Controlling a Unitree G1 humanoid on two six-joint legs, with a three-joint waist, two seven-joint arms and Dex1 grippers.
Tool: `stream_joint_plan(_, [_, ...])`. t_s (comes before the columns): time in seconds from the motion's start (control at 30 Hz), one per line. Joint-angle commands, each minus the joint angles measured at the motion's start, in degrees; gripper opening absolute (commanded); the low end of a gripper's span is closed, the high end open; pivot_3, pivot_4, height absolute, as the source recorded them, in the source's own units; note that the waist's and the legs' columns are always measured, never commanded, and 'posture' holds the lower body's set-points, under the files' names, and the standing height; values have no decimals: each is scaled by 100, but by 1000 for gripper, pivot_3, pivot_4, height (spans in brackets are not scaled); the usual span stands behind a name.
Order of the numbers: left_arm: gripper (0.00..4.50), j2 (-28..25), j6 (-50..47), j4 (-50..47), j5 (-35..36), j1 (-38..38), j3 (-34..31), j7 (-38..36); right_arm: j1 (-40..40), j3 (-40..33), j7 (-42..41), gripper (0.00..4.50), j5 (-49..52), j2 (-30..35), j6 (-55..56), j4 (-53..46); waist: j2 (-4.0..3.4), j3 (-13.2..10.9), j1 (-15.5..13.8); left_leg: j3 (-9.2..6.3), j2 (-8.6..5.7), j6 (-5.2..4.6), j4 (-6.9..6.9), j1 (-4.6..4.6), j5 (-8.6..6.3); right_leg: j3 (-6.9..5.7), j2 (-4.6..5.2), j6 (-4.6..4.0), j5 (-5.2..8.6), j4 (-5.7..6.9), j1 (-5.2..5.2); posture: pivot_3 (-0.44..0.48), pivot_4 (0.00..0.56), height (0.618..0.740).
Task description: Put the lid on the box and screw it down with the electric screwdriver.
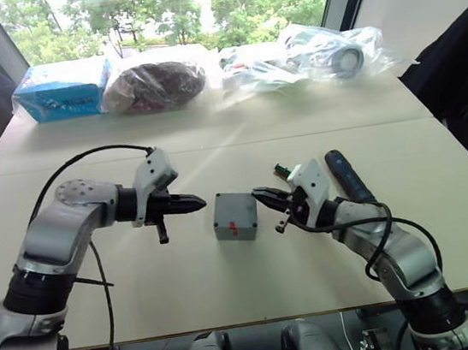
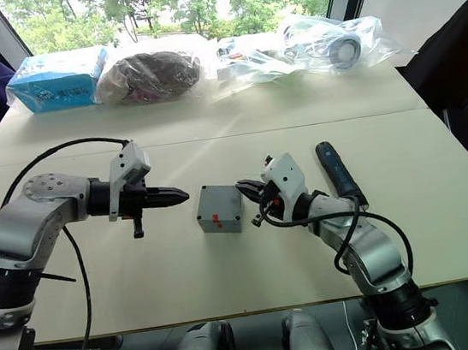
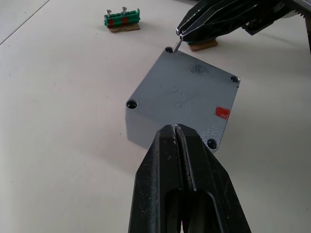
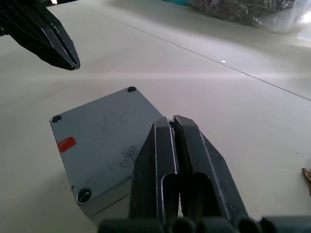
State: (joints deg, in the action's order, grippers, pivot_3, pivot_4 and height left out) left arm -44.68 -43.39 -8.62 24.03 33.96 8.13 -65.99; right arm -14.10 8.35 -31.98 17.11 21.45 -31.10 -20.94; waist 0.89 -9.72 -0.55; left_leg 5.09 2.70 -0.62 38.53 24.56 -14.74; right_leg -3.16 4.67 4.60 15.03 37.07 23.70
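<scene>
On the pale tabletop (image 1: 230, 279) by the window, our left gripper (image 1: 196, 202) has its fingers pressed shut on nothing, just left of the box (image 1: 235, 217). Our right gripper (image 1: 260, 195) pinches a small screw (image 3: 178, 42) at the box's far corner hole — the lid (image 3: 187, 92) sits on the box. The electric screwdriver (image 1: 348, 174) lies to the right.
</scene>
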Motion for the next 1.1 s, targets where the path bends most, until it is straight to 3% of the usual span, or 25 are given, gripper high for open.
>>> stream_joint_plan(0.03, [0,-13,103,-24,20,98,-72,-8,-67,10,9,37,-53,-23,135,-31,0,0,2,0,0,0,0,0,0,0,0,0,0,0,0,0,150,740])
stream_joint_plan(0.57, [0,56,255,36,-29,53,5,18,-204,144,76,37,-188,-155,133,201,0,0,4,1,0,1,0,0,0,0,0,2,-1,0,0,0,150,740])
stream_joint_plan(0.6, [0,58,257,38,-25,48,2,20,-212,144,41,548,-182,-137,129,195,0,0,3,1,0,1,0,0,0,0,0,2,-1,0,0,0,150,740])
stream_joint_plan(0.63, [0,58,257,35,-20,39,-3,26,-222,136,47,735,-205,-124,132,191,0,0,3,1,0,1,0,0,0,0,0,2,-1,0,0,0,150,740])
stream_joint_plan(0.93, [0,185,272,55,78,79,-83,68,-304,-313,243,4136,35,-129,-285,-156,0,0,-10,1,0,1,0,0,1,0,0,3,-1,1,-1,0,150,740])
stream_joint_plan(1.0, [0,261,239,38,142,137,-128,86,-370,-701,496,4136,275,-223,-597,-378,0,0,-9,1,0,1,0,0,1,0,1,3,-2,1,-1,0,150,740])
stream_joint_plan(1.1, [0,438,249,-76,250,350,-89,34,-723,-1816,955,4136,986,-55,-1930,-719,0,0,-11,0,0,2,0,0,1,0,1,3,-2,3,-1,0,150,740])
